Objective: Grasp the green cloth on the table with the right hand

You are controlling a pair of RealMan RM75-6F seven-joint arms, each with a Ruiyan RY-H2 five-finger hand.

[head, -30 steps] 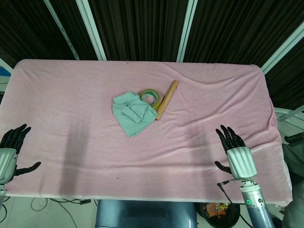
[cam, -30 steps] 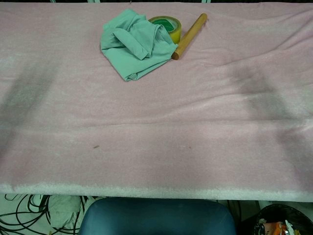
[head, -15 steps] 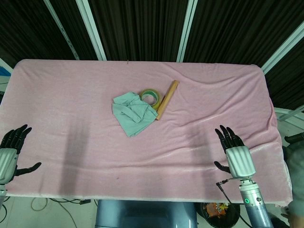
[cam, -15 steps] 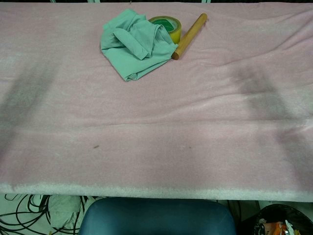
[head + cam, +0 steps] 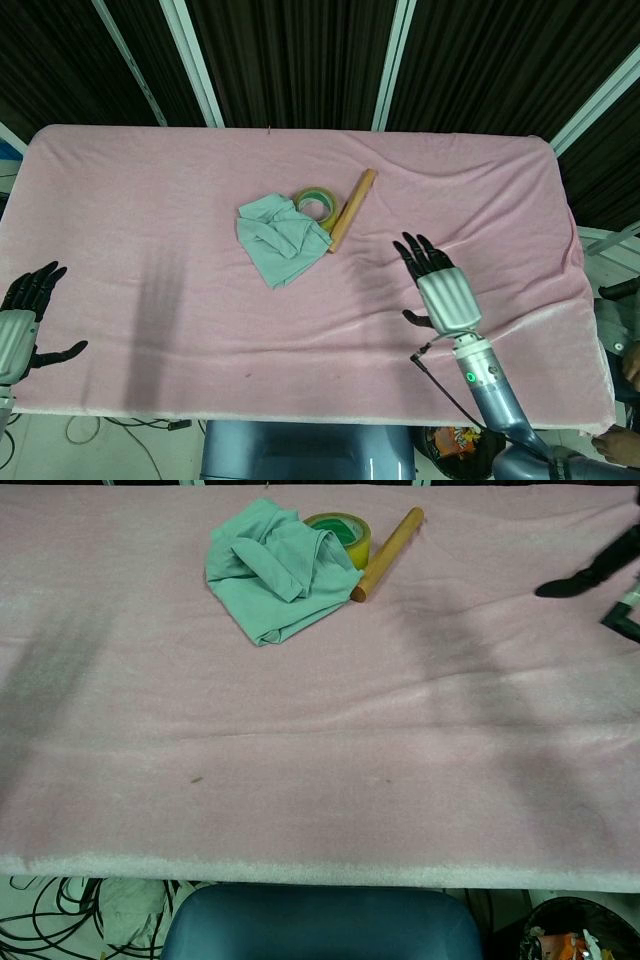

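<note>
The robot's right hand (image 5: 440,290) hovers above the pink-covered counter (image 5: 130,200), its dark fingers (image 5: 420,255) spread wide and holding nothing, well apart from the green cloth (image 5: 277,237) it is meant to grasp. The cloth lies crumpled near the middle of the counter, to the left of the hand in the head view, one edge draped against a roll of yellow tape (image 5: 316,203); a wooden rod (image 5: 352,209) lies just beside the roll on the side nearer the hand. That crowding looks like the main hazard: a reach coming in from the right would likely cross the rod first and could knock it rolling, or the fingers could close on the tape along with the fabric and drag it off. The soft pink covering is itself rumpled, so a low scoop could pinch up that material together with the cloth, or instead of it. A loose bundle may also offer only a single fold to a shallow grip, so it could slip free on lifting. The left hand (image 5: 22,318) rests at the counter's near left edge, fingers apart and empty. The chest view catches only the dark thumb of the right hand and part of its cable connector at its right margin.
</note>
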